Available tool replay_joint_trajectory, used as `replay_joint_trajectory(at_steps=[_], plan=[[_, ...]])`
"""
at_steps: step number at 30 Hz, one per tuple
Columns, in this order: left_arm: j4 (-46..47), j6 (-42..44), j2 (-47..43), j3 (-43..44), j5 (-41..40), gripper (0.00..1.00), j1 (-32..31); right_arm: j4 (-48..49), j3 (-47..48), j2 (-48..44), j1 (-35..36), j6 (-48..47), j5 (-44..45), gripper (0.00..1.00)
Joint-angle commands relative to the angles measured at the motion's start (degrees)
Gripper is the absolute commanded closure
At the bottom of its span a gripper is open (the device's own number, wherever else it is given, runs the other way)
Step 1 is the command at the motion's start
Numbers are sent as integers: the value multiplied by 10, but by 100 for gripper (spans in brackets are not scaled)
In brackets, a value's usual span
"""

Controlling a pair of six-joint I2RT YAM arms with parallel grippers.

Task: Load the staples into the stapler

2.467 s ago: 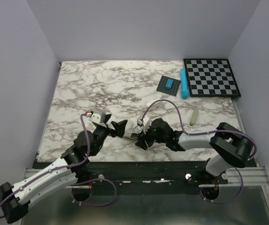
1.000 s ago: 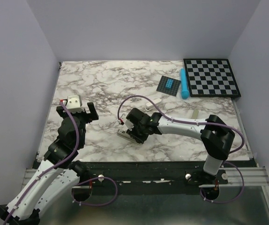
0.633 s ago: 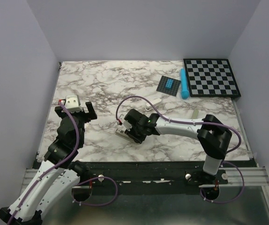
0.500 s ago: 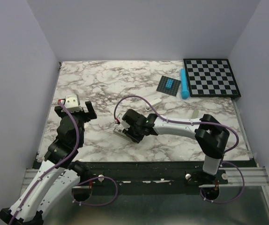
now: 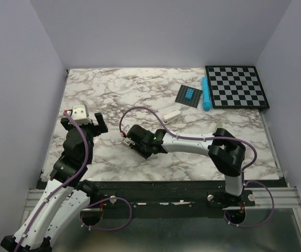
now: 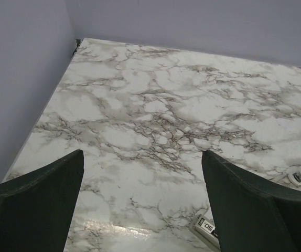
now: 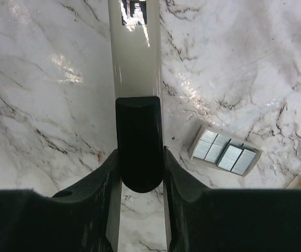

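Note:
My right gripper [image 7: 140,157] is shut on the stapler [image 7: 137,68], its jaws hugging the black rounded end while the pale shiny channel runs forward over the marble. From above, the right gripper [image 5: 139,145] lies low at the table's middle left, with the stapler's [image 5: 127,142] light tip poking out to its left. The staples [image 7: 225,153] lie as silvery strips in a small open white box just right of the fingers; the arm hides them from above. My left gripper [image 5: 82,125] hangs open and empty above the left side; the stapler's labelled tip [image 6: 207,227] shows beside its right finger [image 6: 255,210].
A checkerboard [image 5: 237,86] sits at the back right, beside a blue cylinder [image 5: 206,93] and a dark studded plate [image 5: 189,95]. A white oblong block [image 5: 171,113] lies behind my right arm and a beige bar [image 5: 218,126] peeks out past it. Walls close in the left, right and back.
The right gripper has slid the stapler leftward across the table. The left gripper, drawn back from the middle earlier, has barely moved in the last second.

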Motion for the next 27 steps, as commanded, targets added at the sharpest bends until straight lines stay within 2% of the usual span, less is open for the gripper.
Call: replay_joint_trajectory(at_steps=[1,5,11,18,20,27], plan=[[6,-8,-2,-6,21,1,10,-110,-31,119,6,20,36,99],[6,-9,-6,-6,26,1,13,-125,-16,142,6,24,36,99],[6,-11,-8,-6,29,1,18,-93,-25,90,7,26,13,99],[7,-11,-15,-9,29,1,23,-114,39,49,2,23,48,99],[7,-11,-16,-10,28,1,25,-139,99,63,-11,24,90,93],[9,-13,-20,-10,32,1,30,-150,191,96,-47,16,107,82]])
